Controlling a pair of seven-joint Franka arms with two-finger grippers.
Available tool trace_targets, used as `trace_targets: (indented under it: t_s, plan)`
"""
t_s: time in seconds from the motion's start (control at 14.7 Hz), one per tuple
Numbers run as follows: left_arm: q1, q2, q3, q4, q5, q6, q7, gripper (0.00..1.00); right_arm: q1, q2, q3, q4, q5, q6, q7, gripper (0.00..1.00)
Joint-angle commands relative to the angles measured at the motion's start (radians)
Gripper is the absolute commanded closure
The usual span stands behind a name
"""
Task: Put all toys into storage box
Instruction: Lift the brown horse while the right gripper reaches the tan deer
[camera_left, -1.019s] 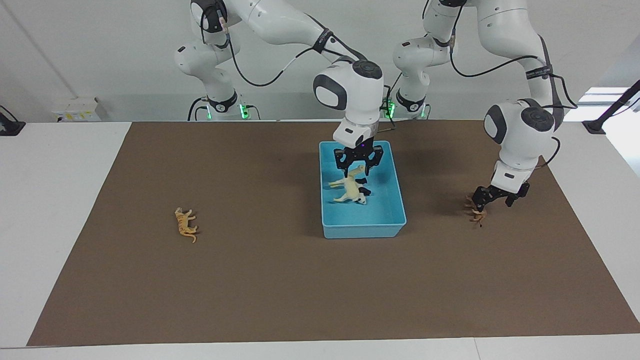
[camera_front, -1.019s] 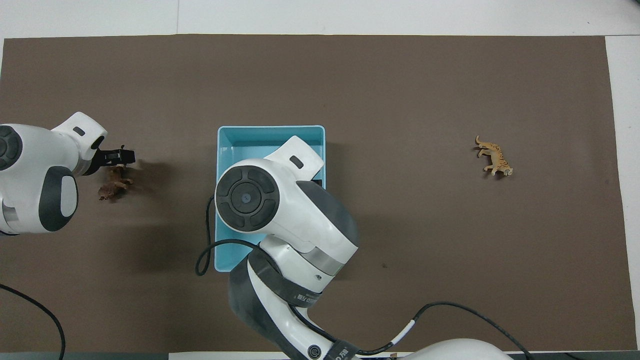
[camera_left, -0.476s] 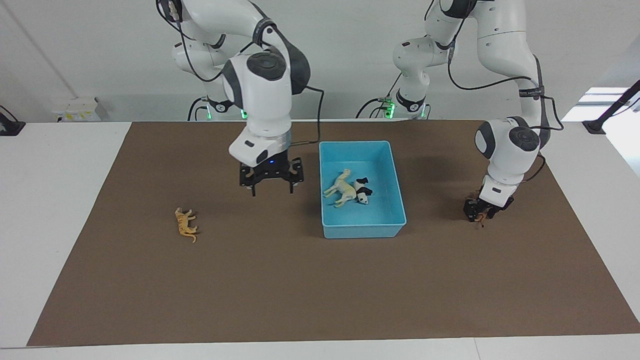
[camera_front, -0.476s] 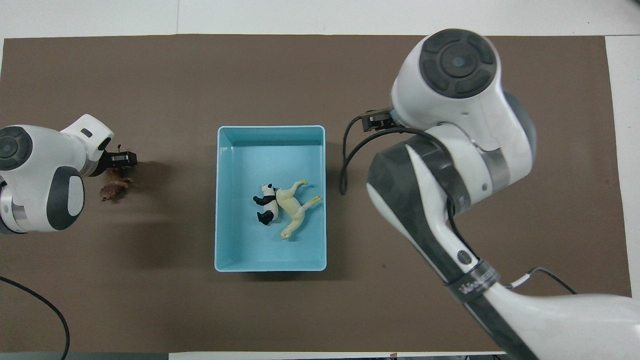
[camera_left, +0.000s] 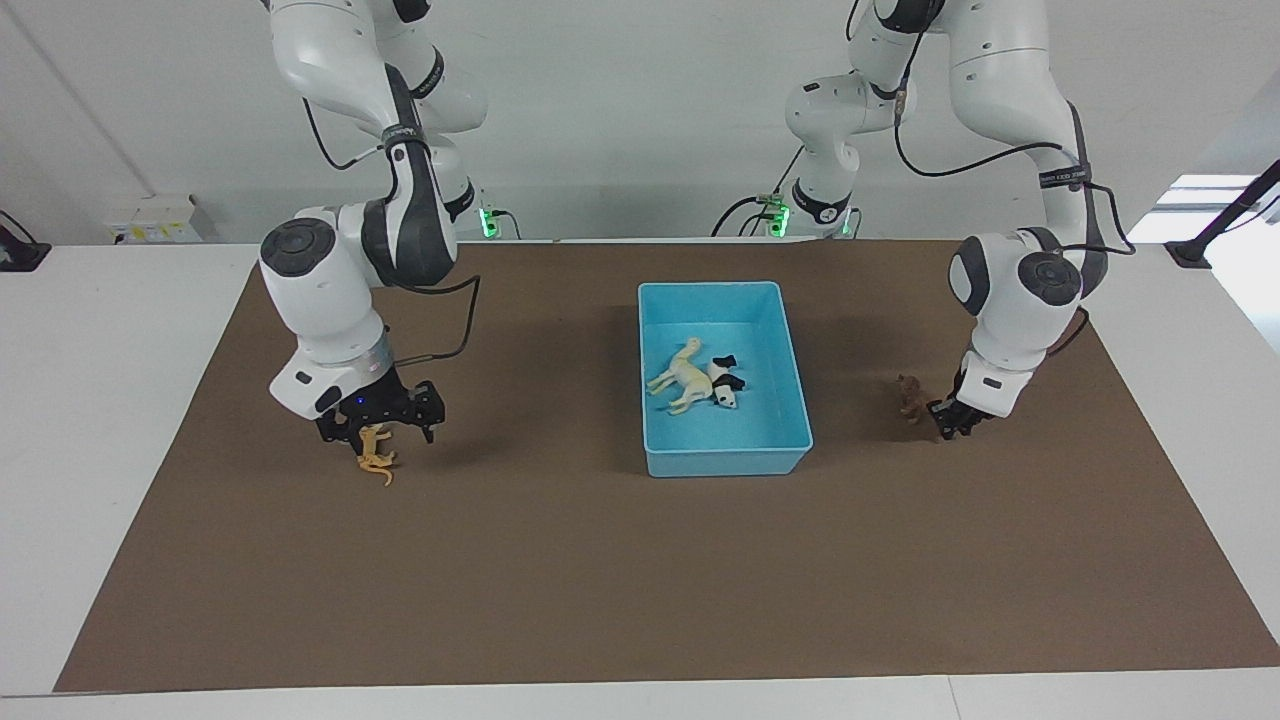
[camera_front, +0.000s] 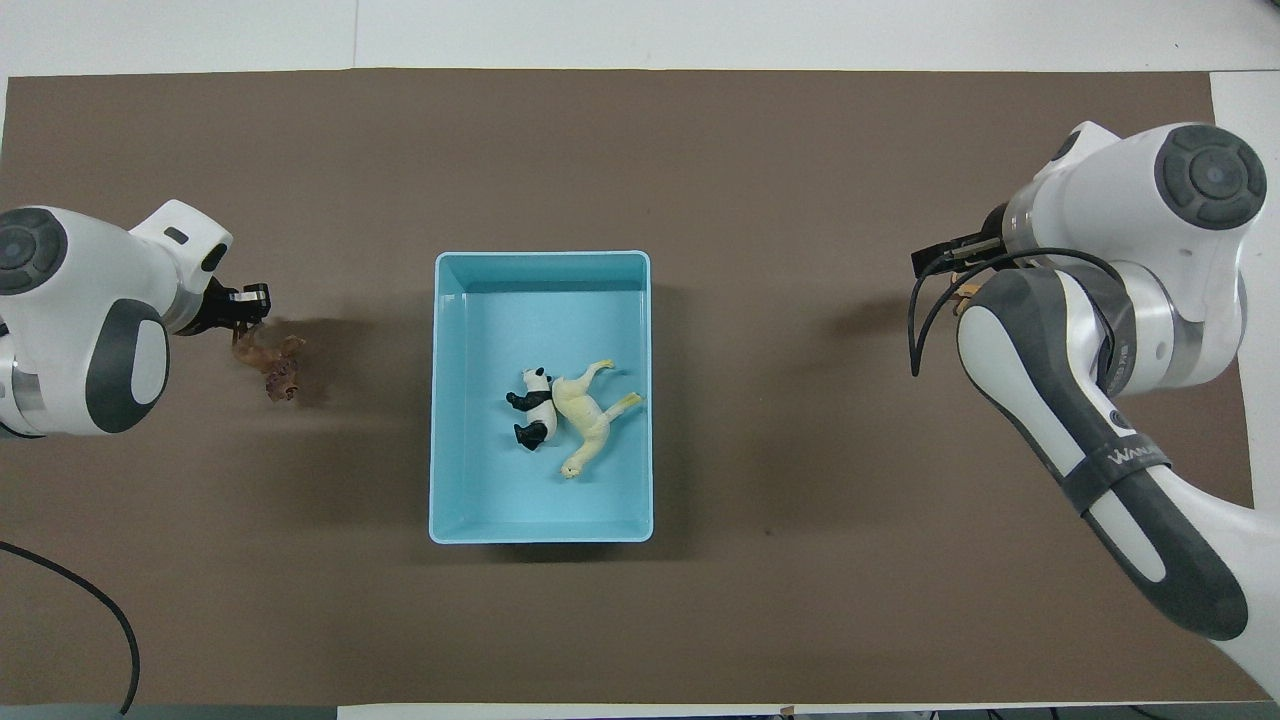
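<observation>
The light-blue storage box (camera_left: 724, 460) sits mid-table and also shows in the overhead view (camera_front: 540, 257). The cream camel (camera_left: 682, 374) and the panda (camera_left: 724, 382) lie side by side in it. My right gripper (camera_left: 380, 430) is open and well above the orange tiger (camera_left: 375, 462) near the right arm's end of the table. In the overhead view the tiger (camera_front: 966, 295) is mostly hidden under that arm. My left gripper (camera_left: 950, 422) is down at the mat, and the brown lion (camera_left: 910, 396) lies right beside its tip, toward the box.
A brown mat (camera_left: 600, 580) covers most of the white table (camera_left: 100, 400). The box stands between the two arms' working spots.
My right arm has swung from over the box to the tiger and is still well above it. The lion has shifted toward the box beside my left gripper.
</observation>
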Motion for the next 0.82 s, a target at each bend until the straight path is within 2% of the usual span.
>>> trace_targets:
  t_s: [0.0, 0.2, 0.41, 0.61, 0.75]
  plan:
    - [-0.041, 0.012, 0.011, 0.097, -0.054, -0.112, -0.034, 0.98, -0.064, -0.061, 0.014, -0.149, 0.017, 0.082, -0.094, 0.0]
    - [-0.075, 0.01, 0.008, 0.158, -0.1, -0.177, -0.112, 1.0, -0.093, -0.07, 0.014, -0.223, 0.017, 0.162, -0.161, 0.0]
    - [-0.107, 0.016, 0.008, 0.263, -0.114, -0.306, -0.183, 1.0, -0.111, -0.033, 0.014, -0.226, 0.017, 0.22, -0.188, 0.0]
    - [-0.135, 0.018, 0.008, 0.358, -0.206, -0.38, -0.262, 1.0, -0.111, 0.005, 0.014, -0.224, 0.017, 0.274, -0.196, 0.0]
    - [-0.161, 0.019, 0.005, 0.404, -0.237, -0.423, -0.38, 1.0, -0.116, 0.028, 0.014, -0.226, 0.017, 0.306, -0.211, 0.0]
